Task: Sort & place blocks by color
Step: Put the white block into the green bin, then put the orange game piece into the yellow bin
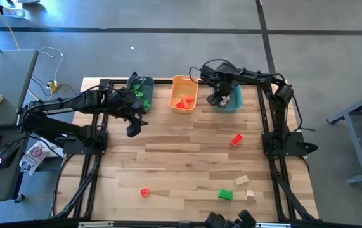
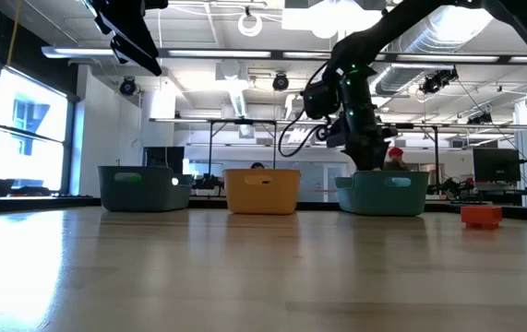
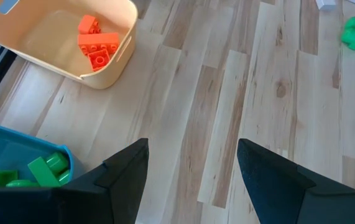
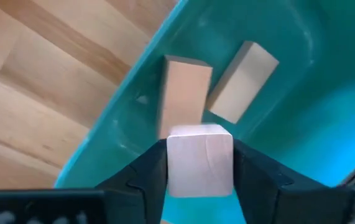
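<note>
— Where's the tan block (image 4: 199, 160)?
— Clamped in my right gripper (image 4: 199, 180) above the right teal bin (image 4: 301, 124). Released off-centre, it may clip the rim and tumble onto the table (image 1: 187, 152).
— Left gripper (image 3: 193, 180)?
— Fingers apart, empty.

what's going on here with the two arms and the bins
The robot is sorting small blocks into bins by color. The right hand holds a tan wood block over the teal bin at the table's far right, where two tan blocks already lie. The left hand is open and empty, near the bin of green blocks. The orange bin holds red-orange blocks. A few blocks remain loose on the table.
</note>
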Tool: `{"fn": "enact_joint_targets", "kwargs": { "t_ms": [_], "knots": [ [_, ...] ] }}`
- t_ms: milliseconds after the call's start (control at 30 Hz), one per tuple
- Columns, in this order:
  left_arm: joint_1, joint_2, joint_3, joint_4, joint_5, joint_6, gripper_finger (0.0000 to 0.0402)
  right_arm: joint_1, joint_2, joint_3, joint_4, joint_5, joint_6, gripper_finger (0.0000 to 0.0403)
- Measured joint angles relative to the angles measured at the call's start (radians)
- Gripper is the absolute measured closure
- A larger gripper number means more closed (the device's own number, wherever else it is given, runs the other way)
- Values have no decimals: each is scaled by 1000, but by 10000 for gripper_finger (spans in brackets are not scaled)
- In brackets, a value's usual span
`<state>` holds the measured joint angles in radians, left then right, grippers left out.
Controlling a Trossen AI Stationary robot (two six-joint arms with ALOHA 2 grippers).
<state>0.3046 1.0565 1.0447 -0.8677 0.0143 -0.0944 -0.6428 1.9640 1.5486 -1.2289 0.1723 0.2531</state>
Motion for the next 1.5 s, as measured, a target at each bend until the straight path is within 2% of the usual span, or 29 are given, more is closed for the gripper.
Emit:
{"fn": "enact_joint_targets", "kwargs": {
  "t_ms": [267,500,700,900,1067,1333,1500],
  "knots": [
    [0,0,0,0,0,0,170,32,0,0,-67,61,-34,206],
    [0,0,0,0,0,0,170,60,-24,0,-132,102,-27,204],
    [0,0,0,0,0,0,170,96,-94,0,-139,149,-27,204],
    [0,0,0,0,0,0,170,146,-195,0,-149,146,-6,203],
    [0,0,0,0,0,0,170,212,-273,-6,-162,105,13,203],
    [0,0,0,0,0,0,170,330,-469,-244,-94,87,81,203],
    [0,0,0,1,0,0,170,393,-595,-380,-36,11,130,203]
  ]
}}
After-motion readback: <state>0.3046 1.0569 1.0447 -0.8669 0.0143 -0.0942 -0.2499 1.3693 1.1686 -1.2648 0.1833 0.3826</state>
